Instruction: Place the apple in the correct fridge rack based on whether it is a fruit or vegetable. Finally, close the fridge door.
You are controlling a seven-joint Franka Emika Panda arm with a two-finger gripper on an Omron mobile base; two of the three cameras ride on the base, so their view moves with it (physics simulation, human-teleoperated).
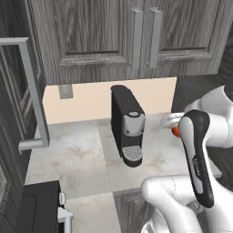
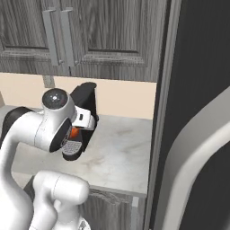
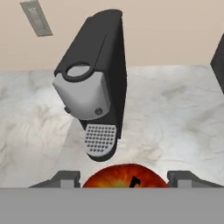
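Apple (image 3: 124, 176), round, glossy red-orange, sits between gripper (image 3: 124, 178) fingers, clamped, above marbled stone counter (image 3: 175, 113). Beyond it: boxy black coffee machine (image 3: 97, 83), grey front, perforated drip tray. Grey wood-grain cabinets (image 1: 113, 36) above; dark fridge door (image 2: 197, 112) at right.

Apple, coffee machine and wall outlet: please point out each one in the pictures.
apple (image 3: 124, 176), hand view, its red top between the finger tips.
coffee machine (image 3: 83, 94), hand view, its grey front head.
wall outlet (image 1: 66, 91), left base view, its plate centre.

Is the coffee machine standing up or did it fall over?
Standing up. The coffee machine sits upright on the counter, drip tray at its foot.
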